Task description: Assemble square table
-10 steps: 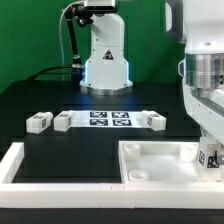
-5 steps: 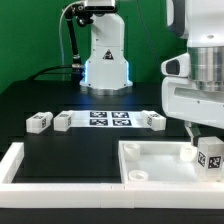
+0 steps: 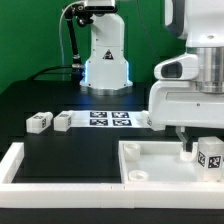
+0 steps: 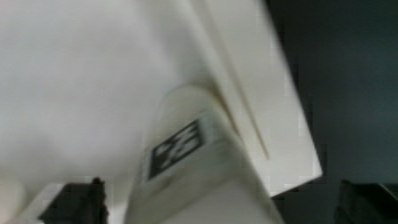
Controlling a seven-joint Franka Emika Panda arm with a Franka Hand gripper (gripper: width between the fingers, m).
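Glossy white arm (image 3: pixel 190 85), black cable (image 3: pixel 72 45) behind

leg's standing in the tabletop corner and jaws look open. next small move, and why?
Probably close on the leg and turn it to screw it in. The gripper hangs open around the tagged leg, which stands in a corner of the square panel apart from the fingers. Three more legs wait beside the marker board.

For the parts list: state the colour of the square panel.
Plain white square panel, clearest in the exterior view.

Black work surface (image 3: pixel 60 100), marker board (image 3: pixel 108 119), white border bars (image 3: pixel 40 170), green backdrop (image 3: pixel 30 40)
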